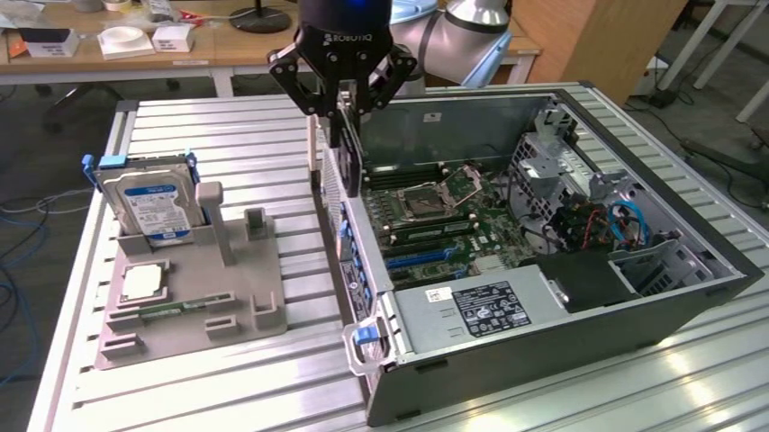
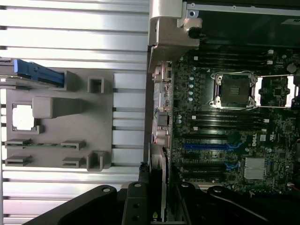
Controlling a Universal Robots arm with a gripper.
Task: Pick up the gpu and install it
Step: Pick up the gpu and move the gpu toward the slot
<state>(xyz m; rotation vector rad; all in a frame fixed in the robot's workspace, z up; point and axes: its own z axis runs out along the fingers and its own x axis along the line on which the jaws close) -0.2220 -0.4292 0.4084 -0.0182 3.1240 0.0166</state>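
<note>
Dark and edge-on, the gpu hangs upright below the fingers, which are clamped on its top edge. It is poised over the open computer case's near wall, just beside the motherboard.

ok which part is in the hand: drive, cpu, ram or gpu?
The gpu: it hangs edge-on, clamped in the hand, at the edge of the case. The drive, cpu and ram sit on the gray holder.

Hard drive stands upright in grey holder beside case.
</note>
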